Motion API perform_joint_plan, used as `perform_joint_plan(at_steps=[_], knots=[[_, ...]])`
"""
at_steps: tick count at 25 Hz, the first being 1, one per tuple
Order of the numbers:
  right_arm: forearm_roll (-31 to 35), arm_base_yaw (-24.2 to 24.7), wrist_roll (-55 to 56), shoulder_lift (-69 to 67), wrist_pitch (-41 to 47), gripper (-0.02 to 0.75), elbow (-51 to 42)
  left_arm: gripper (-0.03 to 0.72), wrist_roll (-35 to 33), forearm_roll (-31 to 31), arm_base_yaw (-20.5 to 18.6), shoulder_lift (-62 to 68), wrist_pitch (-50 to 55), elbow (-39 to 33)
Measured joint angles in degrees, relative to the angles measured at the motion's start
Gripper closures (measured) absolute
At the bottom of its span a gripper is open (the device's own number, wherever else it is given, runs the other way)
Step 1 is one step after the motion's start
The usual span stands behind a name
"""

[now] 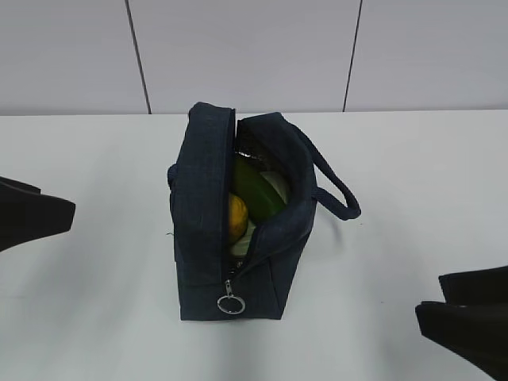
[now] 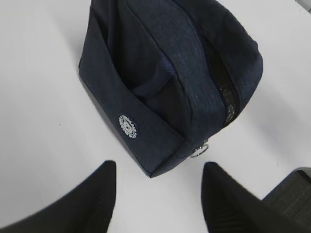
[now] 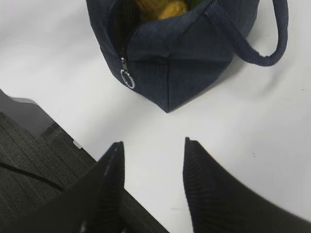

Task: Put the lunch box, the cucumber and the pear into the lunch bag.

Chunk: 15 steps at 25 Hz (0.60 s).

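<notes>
**A:** Where's everything sitting?

**B:** The bag (image 1: 238,230) stands mid-table (image 1: 413,175), zip open along the top. The cucumber (image 1: 255,190), pear (image 1: 236,216) and what looks like the box's pale lid (image 1: 278,184) all show through the opening, so the packing looks done.

**A:** How would the bag handle?

**B:** Soft fabric walls, so they'd likely buckle under a pinch, and with three things inside it's probably the heaviest load here. I'd take the strap (image 1: 337,190); it loops clear on the right side.

**A:** And the box?

**B:** Mostly hidden. Stiff and probably smooth; I'd grip across its short sides.

**A:** The cucumber?

**B:** Firm, smooth-skinned, possibly slippery. It leans tilted in the opening; I'd take it mid-length.

**A:** The pear?

**B:** Rounded, bruisable. It sits toward the front, beside the cucumber. Light squeeze round its widest part.

**A:** Smallest thing?

**B:** The ring pull (image 1: 230,304), hanging at the front end of the zip. Thin metal, awkward to pinch.

**A:** The pincers?

**B:** The left gripper (image 2: 158,194) and right gripper (image 3: 153,182) are both spread apart, empty, each hovering near a front corner of the bag.
</notes>
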<state>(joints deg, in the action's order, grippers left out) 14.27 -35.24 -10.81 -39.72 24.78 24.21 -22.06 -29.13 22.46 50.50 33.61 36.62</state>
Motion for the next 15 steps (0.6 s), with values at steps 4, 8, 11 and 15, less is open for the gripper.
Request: perform_joint_plan(at_steps=[4,8,11,15], knots=[[1.4,0.0,-0.1,-1.4,-4.5,0.415,-2.7,0.361,-1.0,-0.3,0.0,0.2,-0.5,0.0],[6.4,0.0,0.0,-5.6,-8.8,0.415,-2.8,0.381,-4.5,-4.2,0.0,2.1,-1.3,0.0],[11.5,0.0,0.1,-9.7,-12.3,0.417,-2.8,0.384,-9.0,-8.5,0.0,4.3,-2.2,0.0],[12.7,0.0,-3.3,-16.3,-16.2,0.418,-2.8,0.386,-12.5,-10.4,0.0,8.5,-2.6,0.0]])
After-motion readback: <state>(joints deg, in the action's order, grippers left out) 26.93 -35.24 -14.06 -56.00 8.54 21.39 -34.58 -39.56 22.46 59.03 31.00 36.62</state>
